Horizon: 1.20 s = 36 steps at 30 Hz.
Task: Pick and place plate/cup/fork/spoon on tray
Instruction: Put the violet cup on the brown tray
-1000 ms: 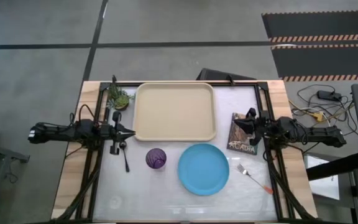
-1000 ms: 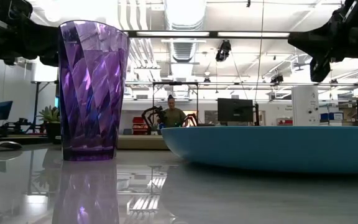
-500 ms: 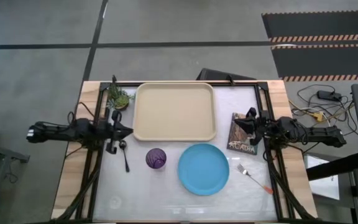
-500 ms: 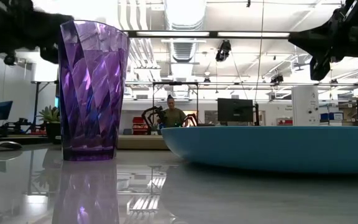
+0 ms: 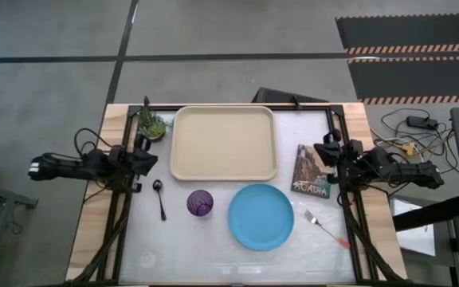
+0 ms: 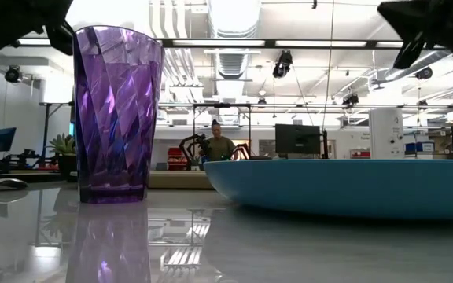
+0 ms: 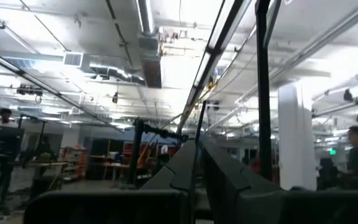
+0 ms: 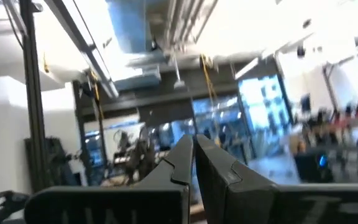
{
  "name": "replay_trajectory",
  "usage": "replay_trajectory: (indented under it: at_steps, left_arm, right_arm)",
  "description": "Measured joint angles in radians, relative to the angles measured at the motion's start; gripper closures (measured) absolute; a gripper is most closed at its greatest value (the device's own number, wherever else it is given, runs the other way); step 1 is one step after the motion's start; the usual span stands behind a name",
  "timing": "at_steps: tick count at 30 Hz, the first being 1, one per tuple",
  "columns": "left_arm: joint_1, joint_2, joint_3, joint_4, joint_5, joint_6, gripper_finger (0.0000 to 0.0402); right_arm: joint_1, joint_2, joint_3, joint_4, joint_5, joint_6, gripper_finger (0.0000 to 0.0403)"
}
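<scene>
On the glossy white tabletop sit one faceted translucent purple cup, one round flat blue plate, one dark spoon and one orange-handled fork, all before the bare cream tray. A book and plant flank it. Left pincer and right pincer both show fingers pressed together.

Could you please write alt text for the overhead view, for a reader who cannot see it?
An empty beige rectangular tray sits at the middle of the table's far edge; nearer the camera lie a dark metal spoon, purple tumbler, sky-blue round plate and orange-handled fork. Both dark arms rise at the table's sides.
</scene>
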Motion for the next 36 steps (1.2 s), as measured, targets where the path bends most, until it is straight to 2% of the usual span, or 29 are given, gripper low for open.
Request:
replay_trajectory:
  at_steps: [8,17,20,24,29,36]
  left_arm:
    - [0.000,0.136,0.057,0.150,0.011,-0.001,0.0389]
    - [0.000,0.341,0.194,0.163,0.015,-0.007,0.0389]
    - [0.000,0.427,0.248,0.157,0.015,-0.080,0.0389]
    - [0.000,0.542,0.330,0.048,0.013,-0.175,0.0389]
    - [0.000,0.679,0.457,-0.180,0.002,-0.234,0.0389]
    - [-0.014,0.789,0.641,-0.517,-0.020,-0.317,0.0389]
  right_arm:
    - [0.000,0.000,0.000,0.100,-0.001,-0.162,0.0394]
    - [0.000,0.002,0.000,0.152,-0.002,-0.235,0.0394]
    - [0.000,0.007,0.000,0.149,-0.003,-0.227,0.0394]
    - [0.000,0.007,0.000,0.139,-0.003,-0.221,0.0394]
    - [0.000,0.007,0.000,0.123,-0.006,-0.211,0.0394]
    - [0.000,0.007,0.000,0.111,-0.011,-0.211,0.0394]
